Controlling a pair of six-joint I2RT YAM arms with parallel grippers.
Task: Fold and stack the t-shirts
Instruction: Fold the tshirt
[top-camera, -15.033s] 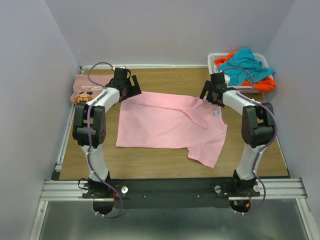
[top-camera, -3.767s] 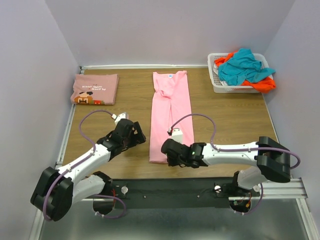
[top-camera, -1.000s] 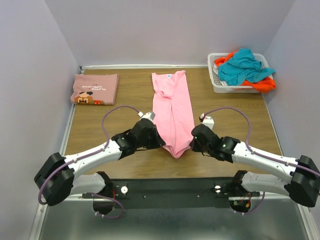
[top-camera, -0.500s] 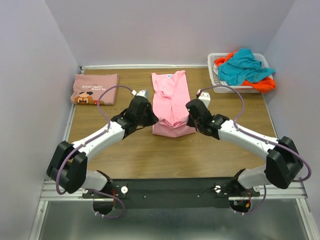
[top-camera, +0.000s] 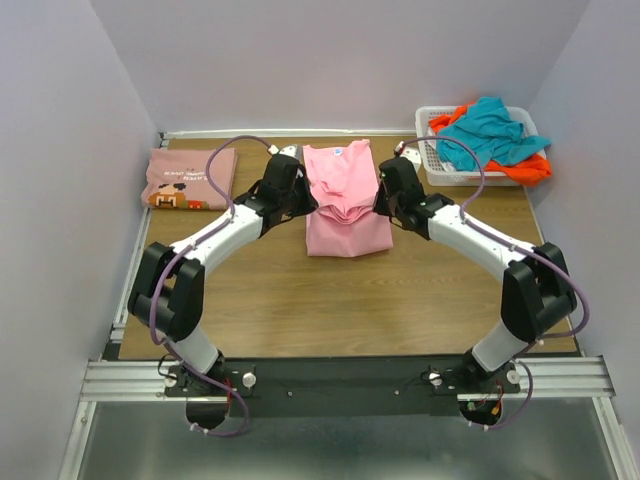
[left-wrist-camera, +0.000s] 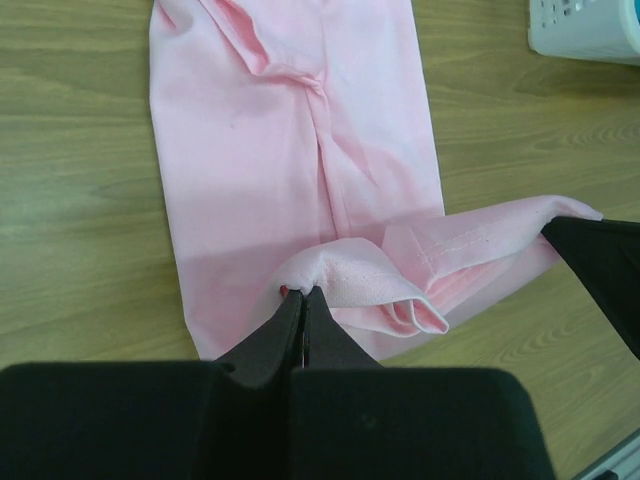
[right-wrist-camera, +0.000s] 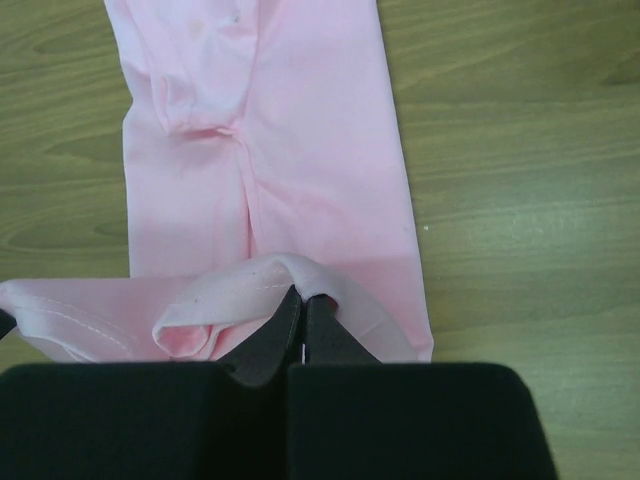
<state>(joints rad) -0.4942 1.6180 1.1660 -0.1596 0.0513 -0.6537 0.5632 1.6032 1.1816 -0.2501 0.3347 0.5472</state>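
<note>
A light-pink t-shirt lies as a narrow strip in the middle of the table, its small blue neck label at the far end. Its near hem is lifted and doubled back over the strip. My left gripper is shut on the hem's left corner. My right gripper is shut on the hem's right corner. The raised hem sags between them. A folded dusty-pink t-shirt with a pixel print lies at the far left. Teal and orange t-shirts are heaped in a basket.
A white basket stands at the far right corner, its edge also in the left wrist view, basket. Grey walls close the table on three sides. Bare wood lies between the pink t-shirt and the arm bases.
Both grippers have carried the near hem away from the arm bases toward the collar, so the shirt's visible length has shortened and the cloth now doubles over itself.
</note>
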